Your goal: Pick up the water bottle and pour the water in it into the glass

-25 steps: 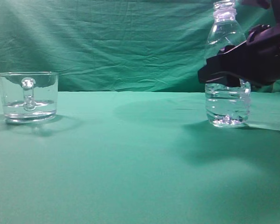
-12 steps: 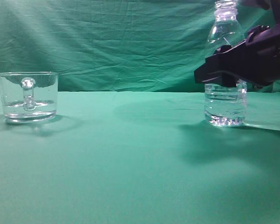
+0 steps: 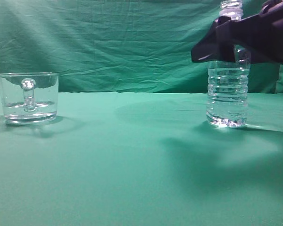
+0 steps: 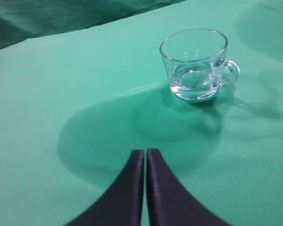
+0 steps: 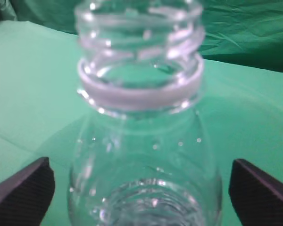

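The water bottle (image 3: pixel 227 99) stands upright on the green table at the right, uncapped, with water (image 3: pixel 227 110) in its ribbed lower part. My right gripper (image 3: pixel 208 47) is open at the bottle's shoulder. In the right wrist view its fingers (image 5: pixel 23 188) stand wide on both sides of the bottle (image 5: pixel 141 94), apart from it. The glass (image 3: pixel 28 96) stands at the far left, handle toward the camera, with a little water (image 3: pixel 28 110) in its bottom. My left gripper (image 4: pixel 145 153) is shut and empty, a short way before the glass (image 4: pixel 194 63). It is out of the exterior view.
A green cloth (image 3: pixel 132 165) covers the table and a wrinkled green backdrop (image 3: pixel 122 42) hangs behind it. The stretch of cloth between glass and bottle holds only shadows.
My right gripper has risen from the bottle's middle to its shoulder. The bottle stays standing on the table. The glass has not moved.
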Controlling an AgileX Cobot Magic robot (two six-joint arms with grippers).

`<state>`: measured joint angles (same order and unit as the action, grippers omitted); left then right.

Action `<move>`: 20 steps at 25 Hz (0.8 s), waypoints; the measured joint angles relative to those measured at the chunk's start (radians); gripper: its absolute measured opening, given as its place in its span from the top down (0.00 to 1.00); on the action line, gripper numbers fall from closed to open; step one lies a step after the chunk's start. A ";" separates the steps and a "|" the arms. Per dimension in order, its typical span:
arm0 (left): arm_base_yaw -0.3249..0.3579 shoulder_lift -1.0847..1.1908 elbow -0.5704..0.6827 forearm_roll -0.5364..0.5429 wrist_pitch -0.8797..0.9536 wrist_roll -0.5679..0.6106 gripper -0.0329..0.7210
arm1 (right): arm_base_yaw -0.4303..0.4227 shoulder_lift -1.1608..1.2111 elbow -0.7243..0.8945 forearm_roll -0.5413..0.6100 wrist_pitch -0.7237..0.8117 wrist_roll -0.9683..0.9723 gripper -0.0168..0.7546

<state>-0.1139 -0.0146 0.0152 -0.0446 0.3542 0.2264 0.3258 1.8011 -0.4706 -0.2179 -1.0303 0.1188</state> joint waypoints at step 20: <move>0.000 0.000 0.000 0.000 0.000 0.000 0.96 | 0.000 -0.849 0.080 -0.247 0.732 0.235 0.67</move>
<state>-0.1139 -0.0146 0.0152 -0.0446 0.3542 0.2264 0.3258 0.9521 -0.3903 -0.4653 -0.2982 0.3538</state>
